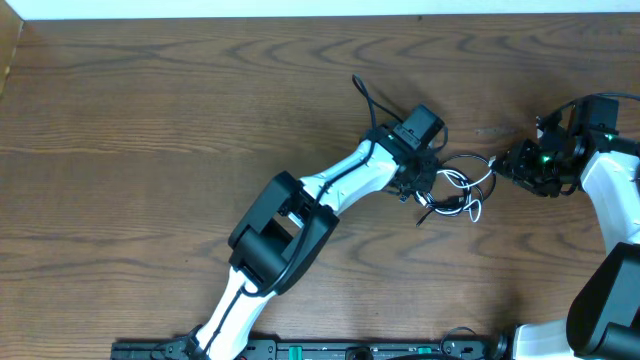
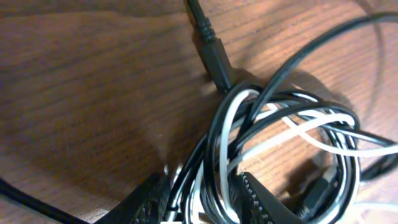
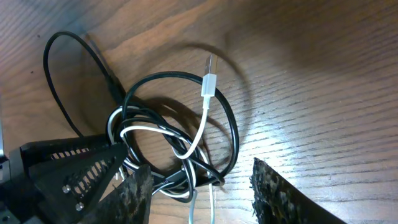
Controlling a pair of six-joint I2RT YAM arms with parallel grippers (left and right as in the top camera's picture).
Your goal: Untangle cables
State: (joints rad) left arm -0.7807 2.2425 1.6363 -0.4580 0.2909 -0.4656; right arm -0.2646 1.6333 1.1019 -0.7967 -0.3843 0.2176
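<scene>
The black cable and the white cable lie knotted together in one bundle on the wooden table, right of centre. The white cable's silver-tipped plug points away from the knot. A black plug lies just beyond the loops. My left gripper is part open around several black and white strands at the bundle's left side. My right gripper stands open at the bundle's right side, with loose strands lying below its fingers, neither of which touches them.
The left arm crosses the middle of the table diagonally from the front edge. The right arm comes in from the right side. A pale strip along the top marks the table's back edge. Bare wood spreads to the left.
</scene>
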